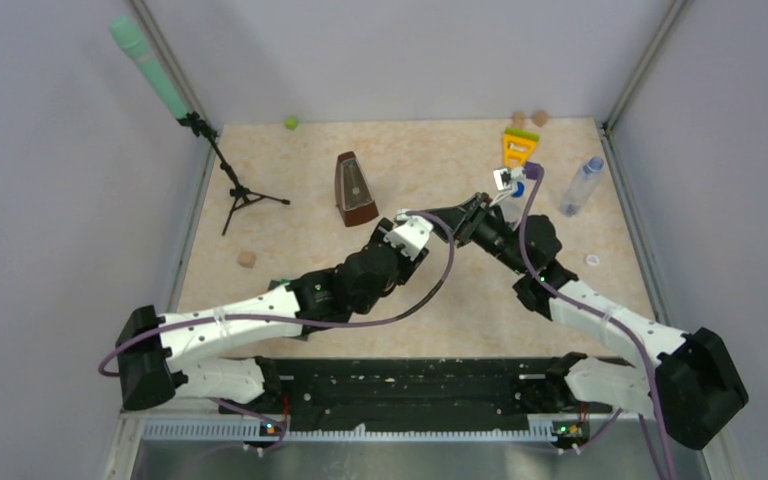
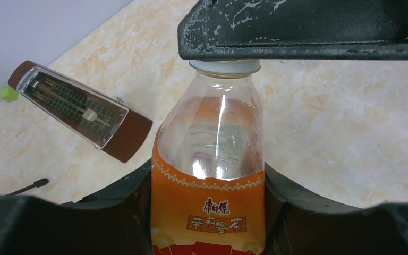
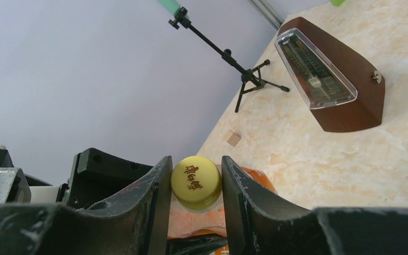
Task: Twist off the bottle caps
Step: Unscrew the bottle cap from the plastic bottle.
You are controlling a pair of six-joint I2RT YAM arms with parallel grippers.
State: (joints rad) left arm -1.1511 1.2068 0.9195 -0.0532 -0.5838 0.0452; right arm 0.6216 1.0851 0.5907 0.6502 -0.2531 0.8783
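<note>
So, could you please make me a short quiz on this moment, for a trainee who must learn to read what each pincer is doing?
1. Which cap does the right pincer clamp? A. blue B. yellow C. white
2. True or false: the left pincer is empty.
3. Fill the gap: the brown thing standing on the table, to the left of both pincers in the top view, is a ____.

Key
1. B: the yellow cap sits between its fingers.
2. False: it grips the orange-labelled bottle around the body.
3. metronome
</note>
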